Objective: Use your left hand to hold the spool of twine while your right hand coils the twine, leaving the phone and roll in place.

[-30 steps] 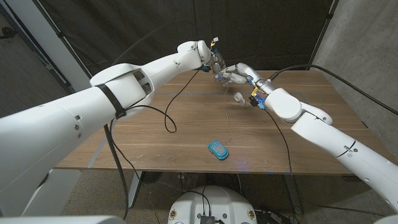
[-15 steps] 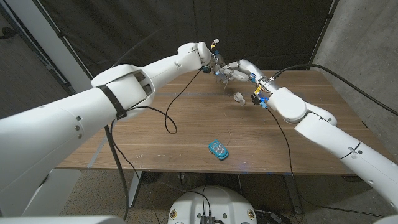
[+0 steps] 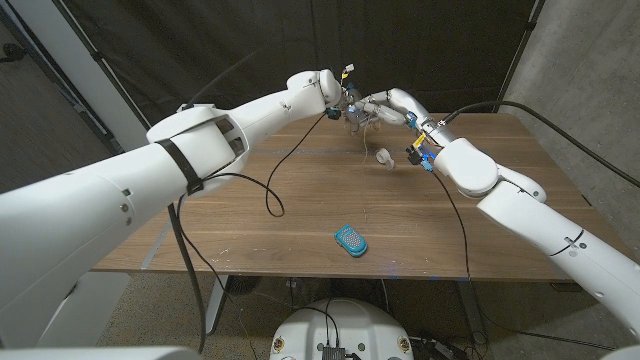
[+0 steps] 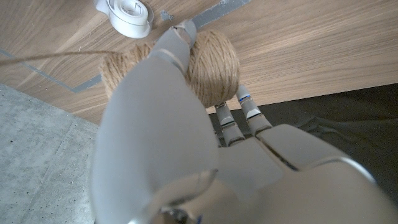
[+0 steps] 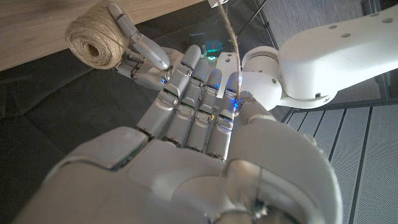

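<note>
My left hand (image 3: 348, 100) is raised over the table's far middle and grips the spool of tan twine (image 4: 211, 68), also seen as a round ball (image 5: 93, 40) in the right wrist view. My right hand (image 3: 388, 103) is close beside it, fingers straight and together. A strand of twine (image 5: 230, 31) runs taut along those fingers and ends near the thumb, where it looks pinched. A thin strand (image 3: 364, 150) hangs from the hands toward the table. The white roll (image 3: 385, 157) lies on the table under the hands. The blue phone (image 3: 350, 240) lies near the front edge.
A black cable (image 3: 270, 190) loops from my left arm down over the wooden table (image 3: 250, 240). A second cable (image 3: 455, 215) trails from my right wrist across the table's right half. A dark curtain hangs behind the far edge, and a concrete wall stands to the right.
My right hand has risen and moved farther from the left hand and the spool. The left hand, roll and phone have stayed put.
</note>
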Robot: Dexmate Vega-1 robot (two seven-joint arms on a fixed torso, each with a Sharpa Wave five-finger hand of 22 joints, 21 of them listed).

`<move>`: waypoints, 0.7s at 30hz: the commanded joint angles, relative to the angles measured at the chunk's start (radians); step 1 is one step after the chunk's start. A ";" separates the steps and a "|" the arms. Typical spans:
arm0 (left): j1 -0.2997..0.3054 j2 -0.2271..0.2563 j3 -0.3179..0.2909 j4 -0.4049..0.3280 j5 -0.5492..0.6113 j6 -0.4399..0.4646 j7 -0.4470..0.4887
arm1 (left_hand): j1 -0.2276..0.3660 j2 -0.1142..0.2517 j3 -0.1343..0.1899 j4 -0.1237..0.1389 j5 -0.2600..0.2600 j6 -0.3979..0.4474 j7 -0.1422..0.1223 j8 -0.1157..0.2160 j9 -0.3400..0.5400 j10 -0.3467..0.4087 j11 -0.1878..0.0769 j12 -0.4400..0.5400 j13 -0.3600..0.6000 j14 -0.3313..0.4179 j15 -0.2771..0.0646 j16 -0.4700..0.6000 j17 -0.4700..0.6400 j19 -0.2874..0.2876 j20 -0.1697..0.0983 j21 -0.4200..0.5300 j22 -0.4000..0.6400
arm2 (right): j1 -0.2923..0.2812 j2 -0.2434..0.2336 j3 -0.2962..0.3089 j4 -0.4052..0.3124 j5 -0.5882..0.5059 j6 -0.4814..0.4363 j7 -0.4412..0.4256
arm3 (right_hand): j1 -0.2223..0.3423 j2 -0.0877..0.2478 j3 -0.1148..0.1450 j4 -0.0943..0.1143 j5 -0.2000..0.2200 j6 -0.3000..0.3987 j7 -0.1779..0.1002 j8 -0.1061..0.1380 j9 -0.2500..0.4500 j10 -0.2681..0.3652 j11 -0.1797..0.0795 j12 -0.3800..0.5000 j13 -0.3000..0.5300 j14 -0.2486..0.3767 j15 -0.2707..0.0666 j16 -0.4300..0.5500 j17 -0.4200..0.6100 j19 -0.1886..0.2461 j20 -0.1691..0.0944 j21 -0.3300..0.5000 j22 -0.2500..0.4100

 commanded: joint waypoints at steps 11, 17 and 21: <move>-0.008 -0.048 0.007 0.103 0.001 -0.070 0.023 | -0.060 0.114 0.000 0.007 0.008 0.103 0.084 0.020 0.048 0.118 0.085 0.005 0.012 0.049 0.017 0.257 0.056 -0.008 -0.001 0.013 0.001 | 0.033 0.036 0.005 0.019 -0.012 0.020 -0.015 | 0.008 -0.001 0.007 -0.004 0.000 0.011 0.004 -0.010 0.005 0.016 -0.003 -0.008 0.004 0.013 -0.117 0.005 0.007 0.010 -0.024 0.007 0.002; -0.008 -0.052 0.011 0.119 0.002 -0.093 0.024 | -0.059 0.114 0.000 0.007 0.009 0.104 0.084 0.020 0.049 0.120 0.088 0.006 0.013 0.049 0.015 0.260 0.055 -0.008 -0.001 0.016 0.001 | 0.045 0.044 0.007 0.025 -0.022 0.034 -0.020 | 0.008 -0.001 0.007 -0.004 0.000 0.013 0.004 -0.011 0.005 0.019 -0.003 -0.009 0.004 0.014 -0.117 0.004 0.008 0.010 -0.024 0.008 0.002; -0.005 -0.052 0.013 0.117 0.005 -0.093 0.024 | -0.059 0.114 0.000 0.008 0.009 0.104 0.083 0.021 0.049 0.120 0.087 0.006 0.014 0.048 0.014 0.261 0.055 -0.008 -0.001 0.017 0.001 | 0.052 0.049 0.008 0.029 -0.026 0.040 -0.022 | 0.009 0.000 0.008 -0.005 0.000 0.015 0.006 -0.011 0.005 0.021 -0.005 -0.009 0.004 0.013 -0.117 0.003 0.009 0.010 -0.024 0.008 0.002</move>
